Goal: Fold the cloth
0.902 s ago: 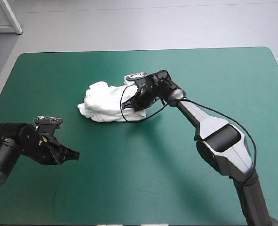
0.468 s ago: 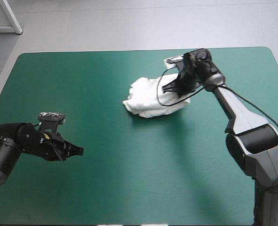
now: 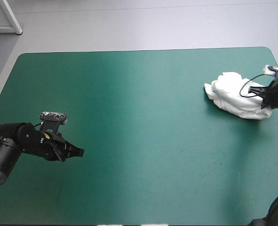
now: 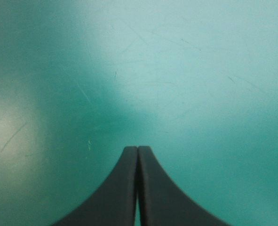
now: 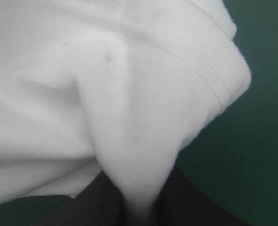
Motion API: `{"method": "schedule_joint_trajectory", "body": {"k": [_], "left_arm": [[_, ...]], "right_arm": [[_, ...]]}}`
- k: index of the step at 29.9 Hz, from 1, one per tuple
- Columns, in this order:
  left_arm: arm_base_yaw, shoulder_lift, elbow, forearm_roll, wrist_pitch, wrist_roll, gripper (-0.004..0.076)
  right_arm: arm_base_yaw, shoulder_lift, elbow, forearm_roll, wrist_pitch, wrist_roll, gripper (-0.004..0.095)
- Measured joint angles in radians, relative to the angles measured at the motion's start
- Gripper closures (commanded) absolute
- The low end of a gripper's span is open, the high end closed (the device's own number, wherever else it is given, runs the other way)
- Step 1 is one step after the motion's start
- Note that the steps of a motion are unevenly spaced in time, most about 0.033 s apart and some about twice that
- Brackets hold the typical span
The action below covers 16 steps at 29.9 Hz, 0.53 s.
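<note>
Table (image 3: 129, 84): the teal-green cover is bare across nearly all its top. The one task item sits far over by the right edge, toward the far corner.

T-shirt (image 3: 233, 94): white, a crumpled heap, not spread out, and no fold made yet. Its outline is lumpy, with rounded bulges on the side facing the table's middle and a lower tail toward the right edge. The right wrist view shows a stitched hem running around one rounded lobe, and a ridge of fabric drawn into a peak that runs down between the fingers. No sleeve or collar can be picked out. From above I cannot tell whether the whole heap rests on the cover or part of it is lifted.

Right gripper (image 3: 266, 94): sits at the heap's right-hand side, its jaws all but closed on a pinch of the fabric. In my judgement it holds a gathered fold, not a clean edge or corner. That suits hauling the bundle but not opening it. This close to the edge there is little room to lay the shirt flat.

Left gripper (image 3: 76, 152): low over the near-left part of the table, well apart from the shirt. Its fingers are pressed together to one point, holding nothing, with only bare cover ahead. It reads as parked clear until a second corner is offered.
</note>
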Motion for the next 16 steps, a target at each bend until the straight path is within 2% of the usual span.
{"method": "schedule_joint_trajectory", "body": {"k": [2, 4, 6, 8, 11, 13, 16], "left_arm": [[0.000, 0.000, 0.000, 0.000, -0.002, 0.009, 0.0733], [0.000, 0.000, 0.000, 0.000, -0.009, 0.014, 0.0733], [0.000, 0.000, 0.000, 0.000, -0.018, 0.017, 0.0733], [0.000, 0.000, 0.000, 0.000, -0.027, 0.019, 0.0733], [0.000, 0.000, 0.000, 0.000, -0.035, 0.021, 0.0733], [0.000, 0.000, 0.000, 0.002, -0.046, 0.023, 0.0733], [0.000, 0.000, 0.000, 0.012, -0.072, 0.024, 0.0733]], "right_arm": [[-0.037, 0.000, 0.014, 0.028, -0.008, -0.010, 0.0420], [-0.061, 0.000, 0.015, 0.055, -0.011, -0.021, 0.0207], [-0.069, -0.001, 0.015, 0.076, -0.010, -0.024, 0.0080], [-0.069, -0.003, 0.015, 0.095, 0.005, -0.024, 0.0077], [-0.069, -0.021, 0.017, 0.115, 0.032, -0.024, 0.0138], [-0.069, -0.060, 0.029, 0.119, 0.036, -0.022, 0.0215], [-0.069, -0.157, 0.068, 0.129, 0.039, -0.021, 0.0458]]}}
